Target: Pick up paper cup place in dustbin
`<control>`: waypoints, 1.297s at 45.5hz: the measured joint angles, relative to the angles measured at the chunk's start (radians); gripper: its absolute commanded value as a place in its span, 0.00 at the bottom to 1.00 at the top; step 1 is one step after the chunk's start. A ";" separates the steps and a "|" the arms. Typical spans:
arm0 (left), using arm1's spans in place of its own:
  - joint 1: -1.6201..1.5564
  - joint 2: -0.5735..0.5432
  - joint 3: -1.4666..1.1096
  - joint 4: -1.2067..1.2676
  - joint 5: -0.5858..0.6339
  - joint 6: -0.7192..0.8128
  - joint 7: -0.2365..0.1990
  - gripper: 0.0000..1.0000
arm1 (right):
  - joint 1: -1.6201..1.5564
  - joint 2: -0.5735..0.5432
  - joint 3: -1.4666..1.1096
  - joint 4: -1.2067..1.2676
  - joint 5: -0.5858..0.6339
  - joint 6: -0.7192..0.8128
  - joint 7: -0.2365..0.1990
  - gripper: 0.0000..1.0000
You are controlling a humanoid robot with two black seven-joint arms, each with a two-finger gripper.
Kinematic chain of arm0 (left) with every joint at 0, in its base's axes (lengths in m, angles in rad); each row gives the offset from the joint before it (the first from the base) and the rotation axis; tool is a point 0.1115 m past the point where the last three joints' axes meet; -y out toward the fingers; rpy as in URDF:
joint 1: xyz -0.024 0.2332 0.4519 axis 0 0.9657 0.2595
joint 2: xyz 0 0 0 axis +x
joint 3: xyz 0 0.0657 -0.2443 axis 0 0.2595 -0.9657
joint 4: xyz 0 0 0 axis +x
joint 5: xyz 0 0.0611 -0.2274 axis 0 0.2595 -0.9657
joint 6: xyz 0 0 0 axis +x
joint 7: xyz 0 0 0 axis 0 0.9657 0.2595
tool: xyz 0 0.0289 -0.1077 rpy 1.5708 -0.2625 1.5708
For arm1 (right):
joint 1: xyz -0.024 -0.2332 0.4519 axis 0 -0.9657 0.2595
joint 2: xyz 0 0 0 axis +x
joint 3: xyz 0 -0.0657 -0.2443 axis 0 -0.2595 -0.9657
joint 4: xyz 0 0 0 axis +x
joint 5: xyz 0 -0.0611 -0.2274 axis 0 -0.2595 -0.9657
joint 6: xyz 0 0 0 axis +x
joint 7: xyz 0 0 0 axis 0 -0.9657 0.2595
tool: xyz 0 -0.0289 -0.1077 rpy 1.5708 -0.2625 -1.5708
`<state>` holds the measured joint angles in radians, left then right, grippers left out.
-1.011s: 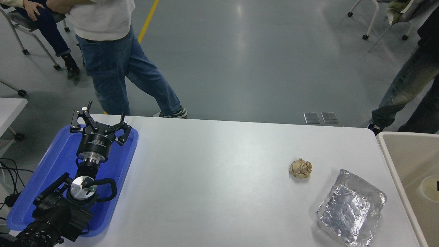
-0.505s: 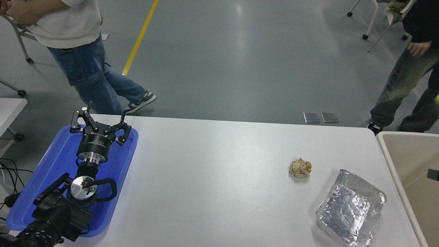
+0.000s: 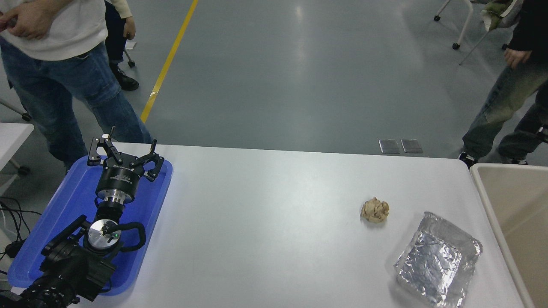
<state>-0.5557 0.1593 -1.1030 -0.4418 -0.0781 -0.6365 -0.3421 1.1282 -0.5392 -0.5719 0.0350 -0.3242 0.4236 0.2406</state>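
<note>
The beige dustbin (image 3: 489,201) stands against the table's right end, cut off by the picture's edge, and the part of its inside that shows holds nothing. The paper cup is out of view. My left gripper (image 3: 130,143) is parked at the lower left above a blue tray, fingers spread open and nothing between them. Only a dark bit of my right gripper shows, at the picture's right edge.
A blue tray (image 3: 68,205) lies under the left arm. A crumpled tan paper ball (image 3: 375,210) and a crinkled silver foil tray (image 3: 436,259) sit on the white table (image 3: 265,222) near the bin. People stand at the far left (image 3: 64,64) and far right (image 3: 509,98).
The cup that lay in the bin at the right edge a second ago no longer shows. The dark piece of my right gripper there has moved up along the edge. The person at the far side walked left.
</note>
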 measured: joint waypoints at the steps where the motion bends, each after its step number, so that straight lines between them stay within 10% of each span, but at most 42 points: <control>1: 0.000 0.000 0.000 0.000 0.000 0.000 0.000 1.00 | 0.011 0.003 0.010 0.003 0.004 0.006 0.000 1.00; 59: 0.000 -0.001 0.000 0.000 0.000 0.000 0.000 1.00 | 0.169 0.046 0.727 0.635 0.340 -0.136 -0.068 1.00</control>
<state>-0.5556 0.1582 -1.1026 -0.4418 -0.0781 -0.6366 -0.3421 1.2975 -0.4936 0.1553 0.6700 0.0155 0.2873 0.1729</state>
